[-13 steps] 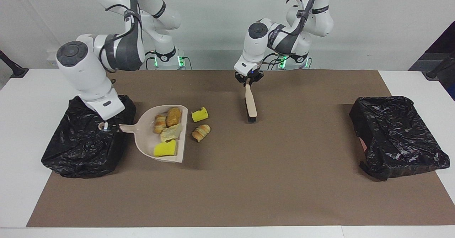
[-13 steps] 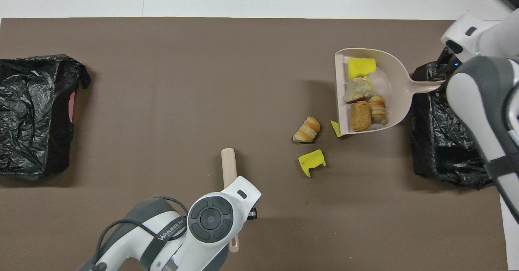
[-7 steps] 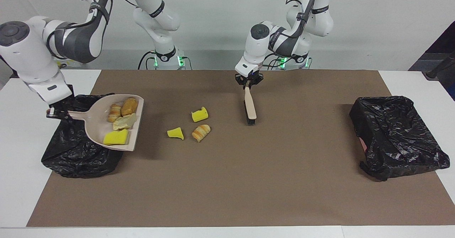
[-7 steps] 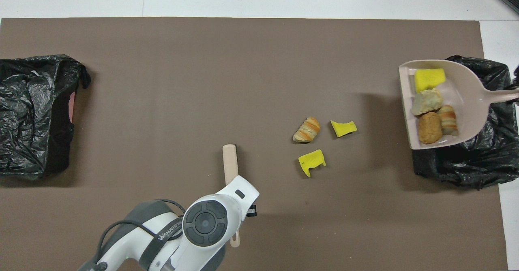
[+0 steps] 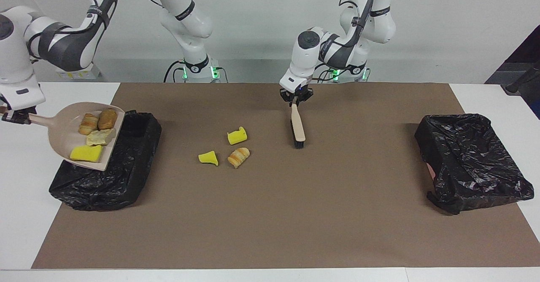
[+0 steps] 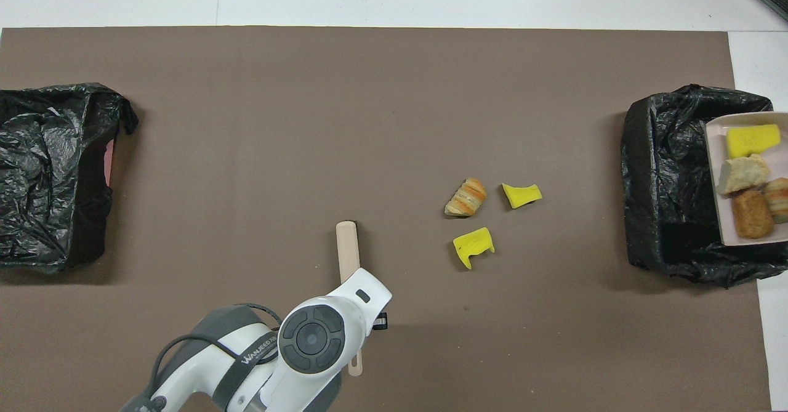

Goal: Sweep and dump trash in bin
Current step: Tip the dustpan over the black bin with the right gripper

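A brown mat [image 5: 270, 214] covers the white worktop [image 5: 25, 214], a black-lined bin at each end.

The right gripper [image 5: 12, 116], fingers clamped on the handle, holds the beige dustpan [image 5: 63, 141] over the bin [image 5: 126, 168] at the right arm's end; four trash bits [image 5: 95, 134] lie in the pan. Three more trash pieces [image 5: 230, 147] sit mid-mat. The left gripper [image 5: 296, 98], fingers clamped together on the brush [image 5: 298, 126], keeps its bristles on the mat beside them. The other bin [image 5: 468, 159] stands well apart.
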### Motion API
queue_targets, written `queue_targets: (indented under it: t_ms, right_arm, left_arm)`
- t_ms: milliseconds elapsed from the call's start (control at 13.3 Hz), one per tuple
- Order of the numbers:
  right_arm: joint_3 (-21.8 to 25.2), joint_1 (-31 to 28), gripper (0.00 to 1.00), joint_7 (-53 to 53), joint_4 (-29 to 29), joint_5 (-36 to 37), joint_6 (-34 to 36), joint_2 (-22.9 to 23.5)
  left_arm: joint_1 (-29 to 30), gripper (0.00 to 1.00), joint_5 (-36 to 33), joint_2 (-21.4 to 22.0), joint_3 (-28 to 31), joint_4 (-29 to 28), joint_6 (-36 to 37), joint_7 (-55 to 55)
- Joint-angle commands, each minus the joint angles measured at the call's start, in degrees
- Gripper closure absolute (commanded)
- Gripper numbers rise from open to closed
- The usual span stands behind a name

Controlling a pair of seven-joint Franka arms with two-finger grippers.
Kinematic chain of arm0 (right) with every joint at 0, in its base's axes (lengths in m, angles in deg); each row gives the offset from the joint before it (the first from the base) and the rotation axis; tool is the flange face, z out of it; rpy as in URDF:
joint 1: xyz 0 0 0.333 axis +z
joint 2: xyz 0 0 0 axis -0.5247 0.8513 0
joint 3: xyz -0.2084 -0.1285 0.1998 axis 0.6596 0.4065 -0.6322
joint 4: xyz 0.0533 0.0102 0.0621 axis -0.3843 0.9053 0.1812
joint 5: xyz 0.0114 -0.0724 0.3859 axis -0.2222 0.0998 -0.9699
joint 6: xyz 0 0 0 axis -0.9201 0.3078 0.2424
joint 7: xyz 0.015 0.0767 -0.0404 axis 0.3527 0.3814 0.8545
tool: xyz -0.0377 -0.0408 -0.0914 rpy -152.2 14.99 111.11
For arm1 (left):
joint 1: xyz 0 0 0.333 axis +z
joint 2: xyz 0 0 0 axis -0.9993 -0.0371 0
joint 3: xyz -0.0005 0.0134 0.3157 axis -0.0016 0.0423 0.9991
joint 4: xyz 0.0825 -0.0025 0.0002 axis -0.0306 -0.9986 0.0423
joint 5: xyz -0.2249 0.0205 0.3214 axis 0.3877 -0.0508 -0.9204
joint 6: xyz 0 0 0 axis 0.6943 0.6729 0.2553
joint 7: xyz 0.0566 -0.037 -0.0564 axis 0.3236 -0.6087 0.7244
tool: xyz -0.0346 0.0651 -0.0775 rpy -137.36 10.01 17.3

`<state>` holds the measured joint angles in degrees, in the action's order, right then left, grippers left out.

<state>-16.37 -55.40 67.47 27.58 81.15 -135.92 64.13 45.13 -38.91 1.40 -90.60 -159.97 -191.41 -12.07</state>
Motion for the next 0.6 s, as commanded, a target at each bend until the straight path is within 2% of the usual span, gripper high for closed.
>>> queue_targets:
  t_ms: [0,75,150,225,300,524]
  right_arm:
    - [-0.8,1.2,1.0,-8.9,4.3,8.1,-0.8,-3.0]
    - [-0.8,2.4,1.0,-12.2,6.6,10.3,-0.9,-4.3]
    - [-0.8,3.5,1.0,-15.6,8.6,13.6,-0.7,-5.5]
    - [-0.8,4.9,1.0,-17.9,10.0,16.2,-0.4,-6.3]
    - [-0.8,5.9,1.0,-19.3,10.8,18.4,0.0,-6.9]
    - [-0.8,8.3,1.0,-20.2,11.1,24.4,1.4,-7.1]
  left_arm:
    - [-0.6,1.0,-0.7,-0.8,0.7,-0.6,-1.5,0.2]
    - [-0.4,1.0,-0.7,-0.8,0.8,-0.6,-1.5,0.2]
    - [-0.2,0.67,-0.7,-0.9,0.8,-0.5,-1.5,0.2]
    - [0.0,0.15,-0.7,-1.0,0.8,0.0,-1.3,0.2]
    - [0.1,0.0,-0.7,-1.1,0.9,0.1,-0.9,0.1]
    - [2.7,0.0,-0.8,-1.6,1.0,2.5,-0.4,-0.2]
